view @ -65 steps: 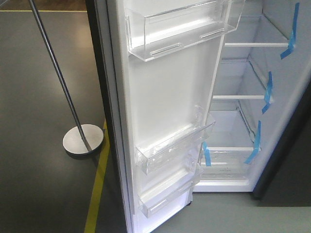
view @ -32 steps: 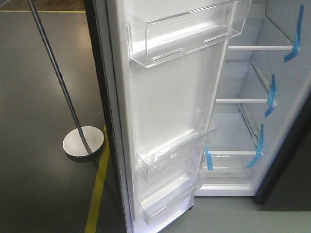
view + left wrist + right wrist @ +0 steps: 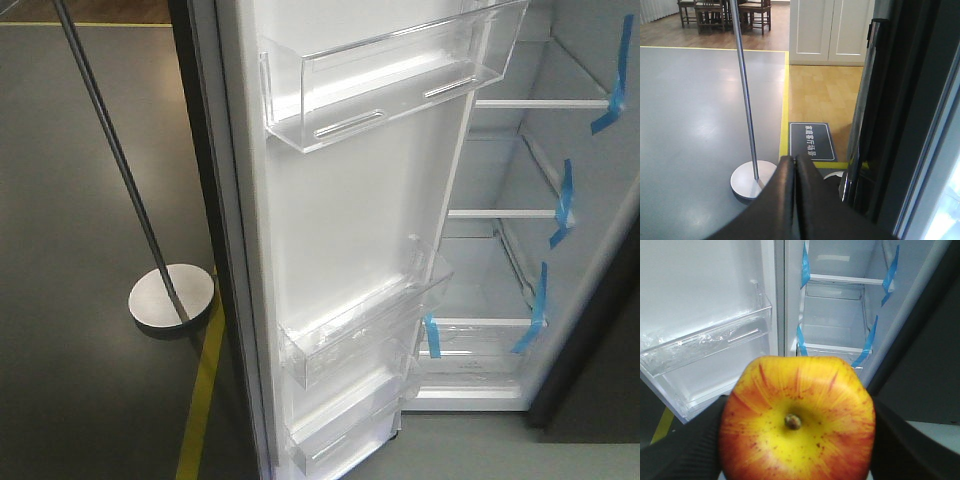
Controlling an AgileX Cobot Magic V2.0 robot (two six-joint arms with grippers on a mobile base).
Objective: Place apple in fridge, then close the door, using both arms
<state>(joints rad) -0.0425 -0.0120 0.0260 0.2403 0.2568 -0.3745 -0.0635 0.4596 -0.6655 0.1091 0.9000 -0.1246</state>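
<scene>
Apple in hand, fridge open ahead.
My right gripper point(image 3: 797, 442) is clamped on the apple point(image 3: 797, 410), stem toward the camera, short of the fridge point(image 3: 837, 315) shelves. My left gripper point(image 3: 794, 169) is pinched together on nothing, by the outer edge of the door point(image 3: 350, 200). Risks: the apple clips a shelf lip or door bin point(image 3: 710, 350) and slips; swinging the door early would catch my right arm.

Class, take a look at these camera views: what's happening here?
The right tool grips the apple, facing the open fridge, whose door stands swung wide. The apple is not yet inside; the visible shelves look bare. The left tool is shut on nothing, beside the door's dark outer side.
</scene>
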